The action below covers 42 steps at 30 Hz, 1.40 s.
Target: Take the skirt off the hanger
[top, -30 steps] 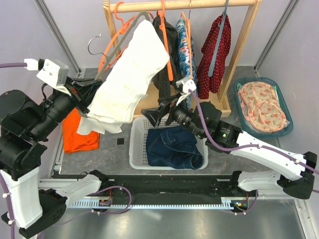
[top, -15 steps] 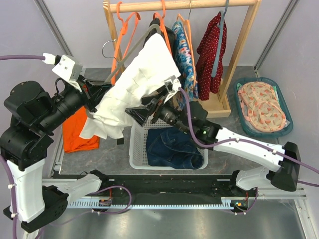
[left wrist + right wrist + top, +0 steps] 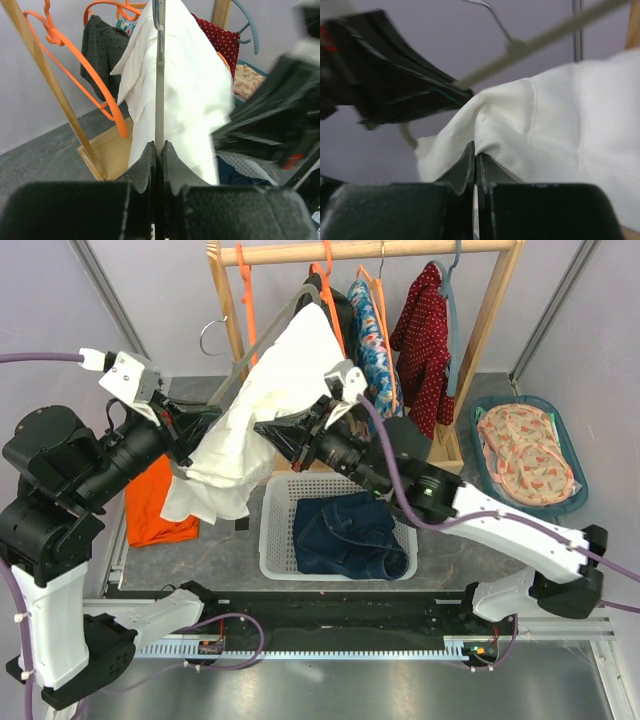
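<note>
Right pincer (image 3: 475,151) risen, nipping white skirt (image 3: 560,125); left pincer (image 3: 159,148) clamps thin hanger (image 3: 159,90), metal?

Left pincer (image 3: 157,148) clamped, right pincer (image 3: 475,152) clamped — arms raised

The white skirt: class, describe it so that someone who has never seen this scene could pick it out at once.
Find the wooden clothes rack at the back of the table. Before its left end the left pincer holds a grey hanger, with the white skirt draped over it. It alone is plain white; the hanging garments beside it are dark, blue or red and patterned.
</note>
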### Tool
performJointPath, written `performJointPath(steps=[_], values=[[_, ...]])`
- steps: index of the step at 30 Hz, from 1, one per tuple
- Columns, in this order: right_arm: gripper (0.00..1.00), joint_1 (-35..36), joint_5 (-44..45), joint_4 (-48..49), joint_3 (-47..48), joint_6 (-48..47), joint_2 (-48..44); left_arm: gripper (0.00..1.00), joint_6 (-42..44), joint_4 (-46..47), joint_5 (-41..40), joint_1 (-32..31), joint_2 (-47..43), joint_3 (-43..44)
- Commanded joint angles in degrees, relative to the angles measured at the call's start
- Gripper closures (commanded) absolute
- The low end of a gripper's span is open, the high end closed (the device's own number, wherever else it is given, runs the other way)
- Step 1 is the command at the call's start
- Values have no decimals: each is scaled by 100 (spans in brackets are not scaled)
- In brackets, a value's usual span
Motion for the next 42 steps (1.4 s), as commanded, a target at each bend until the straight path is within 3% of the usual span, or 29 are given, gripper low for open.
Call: performJointPath(steps=[1,8,16,21,27,36,42], values=[[100,774,517,-1138,1457,-1619,-753,98,-98,732,-153,-13,-11,-228],[100,907,852,-1659,1353,-1815,-2150,98,-116,1137,-584,-5,41,-765],[100,916,1150,-2248,1635,-1815,-2644,98,-204,1251,-884,-5,200,-880],[100,907,958,-1872,1609,-1850,-3346,98,-54,1286,-1103,-5,174,-941],[100,575,1431,-2564,2197,-1999,-3145,98,-98,1348,-1156,-5,226,-924],[100,204,1468,-2777,2084,-2070,-2978,98,-63,1348,-1174,-5,217,-950],[100,204,1160,-2802,1750,-1595,-2382,98,-72,1383,-1183,-5,296,-985]])
